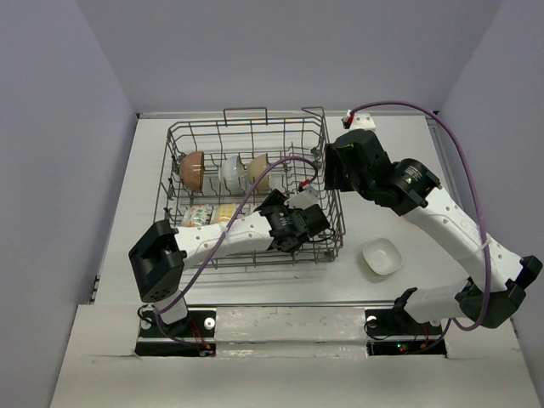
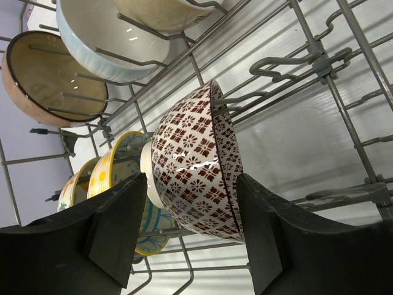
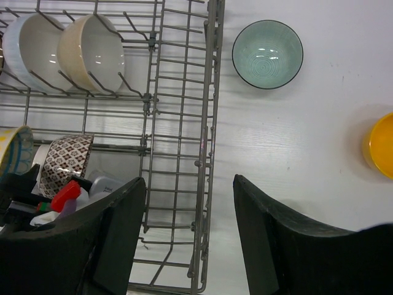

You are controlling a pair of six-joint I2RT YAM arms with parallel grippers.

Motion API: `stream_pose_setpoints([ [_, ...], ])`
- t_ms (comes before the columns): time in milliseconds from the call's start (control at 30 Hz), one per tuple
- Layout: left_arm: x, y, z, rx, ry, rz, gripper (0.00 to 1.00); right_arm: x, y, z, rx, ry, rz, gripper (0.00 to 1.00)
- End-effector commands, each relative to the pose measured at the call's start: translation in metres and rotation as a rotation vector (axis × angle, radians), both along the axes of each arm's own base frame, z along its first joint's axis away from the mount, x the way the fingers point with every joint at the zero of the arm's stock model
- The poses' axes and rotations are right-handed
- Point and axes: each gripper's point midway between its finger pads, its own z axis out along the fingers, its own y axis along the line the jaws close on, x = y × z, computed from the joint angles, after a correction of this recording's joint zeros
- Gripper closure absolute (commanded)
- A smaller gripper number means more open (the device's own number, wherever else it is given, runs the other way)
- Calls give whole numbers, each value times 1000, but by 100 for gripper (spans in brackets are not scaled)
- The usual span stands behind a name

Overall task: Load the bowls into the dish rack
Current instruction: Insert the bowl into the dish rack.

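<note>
The dish rack [image 1: 246, 124] holds a back row of bowls on edge: brown [image 1: 192, 169], pale white [image 1: 229, 172] and beige [image 1: 258, 170]. Floral yellow bowls [image 1: 212, 214] stand in the front row. My left gripper [image 2: 191, 184] is inside the rack, open. Its fingers straddle a red-and-white patterned bowl [image 2: 196, 153] that leans on the tines, with a gap at the left finger [image 2: 116, 227]. My right gripper [image 3: 189, 184] hangs open over the rack's right wall [image 3: 209, 123] with nothing in it. On the table lie a teal bowl [image 3: 268, 54], an orange-yellow bowl [image 3: 382, 146] and a squarish white bowl [image 1: 381, 257].
The right arm [image 1: 425, 195] reaches over the table right of the rack and hides the teal and yellow bowls from the top view. The left arm's cable [image 1: 255, 191] arcs above the rack. Tall wire walls and upright tines surround the left gripper.
</note>
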Motion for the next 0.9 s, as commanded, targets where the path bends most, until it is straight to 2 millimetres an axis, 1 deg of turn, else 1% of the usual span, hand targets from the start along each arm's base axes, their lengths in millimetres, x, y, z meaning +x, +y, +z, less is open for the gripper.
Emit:
stream_pose_setpoints([
  [0, -6, 3, 11, -63, 14, -21, 27, 6, 3, 13, 15, -43, -5, 36],
  [133, -8, 3, 6, -85, 28, -27, 26, 6, 4, 13, 14, -40, -4, 36],
  [300, -8, 5, 10, -116, 22, -22, 24, 8, 6, 11, 12, -36, -2, 35],
  [400, -8, 6, 20, -147, 7, -18, 22, 9, 5, 13, 4, -40, -6, 35],
  [467, -9, 5, 29, -187, 3, -24, 20, 9, 5, 14, 5, -43, -10, 35],
  [567, -10, 2, 36, -225, 2, -42, 18, 10, 4, 15, -1, -43, -13, 35],
  [733, -10, 6, 41, -232, -3, -34, 15, 12, 2, 17, -11, -51, -28, 35],
  [867, -11, 2, 49, -276, -9, -46, 13, 13, -4, 21, -19, -64, -55, 34],
])
